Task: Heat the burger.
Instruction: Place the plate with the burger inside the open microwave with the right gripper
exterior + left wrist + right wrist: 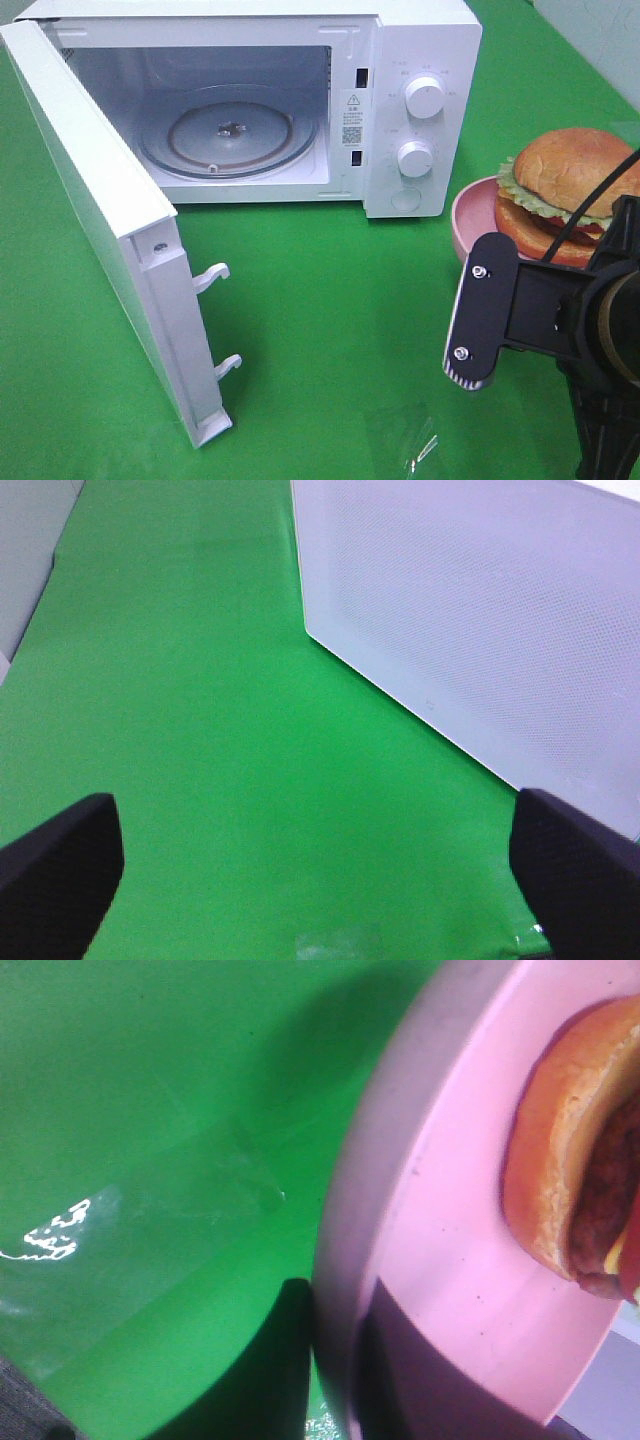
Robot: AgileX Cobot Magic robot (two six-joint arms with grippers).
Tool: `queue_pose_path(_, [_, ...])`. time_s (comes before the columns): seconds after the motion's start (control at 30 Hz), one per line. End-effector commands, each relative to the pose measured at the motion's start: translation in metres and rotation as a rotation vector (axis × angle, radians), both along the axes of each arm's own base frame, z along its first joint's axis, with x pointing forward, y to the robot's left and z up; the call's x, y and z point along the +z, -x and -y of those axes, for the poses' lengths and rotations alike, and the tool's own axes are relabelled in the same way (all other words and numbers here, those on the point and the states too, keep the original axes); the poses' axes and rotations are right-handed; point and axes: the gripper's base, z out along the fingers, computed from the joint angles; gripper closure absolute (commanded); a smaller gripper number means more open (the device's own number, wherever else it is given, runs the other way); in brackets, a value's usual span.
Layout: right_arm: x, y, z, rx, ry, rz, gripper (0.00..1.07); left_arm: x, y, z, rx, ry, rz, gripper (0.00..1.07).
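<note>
Left gripper [318, 865]: fingers wide apart. Right gripper [478, 312] partly hides the burger [572, 165]; its jaw state cannot be determined.

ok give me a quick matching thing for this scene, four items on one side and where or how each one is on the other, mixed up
Things:
1. microwave door
2. burger
3. glass turntable
4. left gripper

Place or state:
a. sitting on the pink plate
b. inside the microwave
c. swung open
d. open wide, holding nothing

Pairs: 1-c, 2-a, 3-b, 4-d
</note>
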Motion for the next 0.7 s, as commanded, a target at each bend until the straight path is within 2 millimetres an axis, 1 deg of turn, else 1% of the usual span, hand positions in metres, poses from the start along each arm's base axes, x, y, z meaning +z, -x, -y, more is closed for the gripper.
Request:
queue_pose_path(0.03, [0.002,-0.002,0.004,0.013,0.027,0.059,1.00,-0.001,0.001,0.000,-0.005,0.004,-0.004,0.09])
queue_pose_path(0.33, [-0.001,-0.001,0.003,0.032,0.009,0.059,1.00,-0.001,0.001,0.000,-0.005,0.004,-0.004,0.09])
queue_pose_path(0.4, [0.001,0.006,-0.006,0.122,0.024,0.093,1.00,-0.001,0.001,0.000,-0.005,0.004,-0.004,0.09])
queue_pose_path(0.43, [0.001,0.006,-0.006,0.122,0.024,0.093,1.00,-0.001,0.001,0.000,-0.005,0.004,-0.004,0.09])
queue_pose_path(0.47, [0.002,0.010,-0.011,0.166,0.027,0.109,1.00,-0.001,0.001,0.000,-0.005,0.004,-0.004,0.09])
queue_pose_path(0.6, [0.004,0.014,-0.017,0.222,0.025,0.148,1.00,-0.001,0.001,0.000,-0.005,0.004,-0.004,0.09])
queue_pose_path(0.7, [0.005,0.013,-0.018,0.238,0.029,0.162,1.00,-0.001,0.001,0.000,-0.005,0.004,-0.004,0.09])
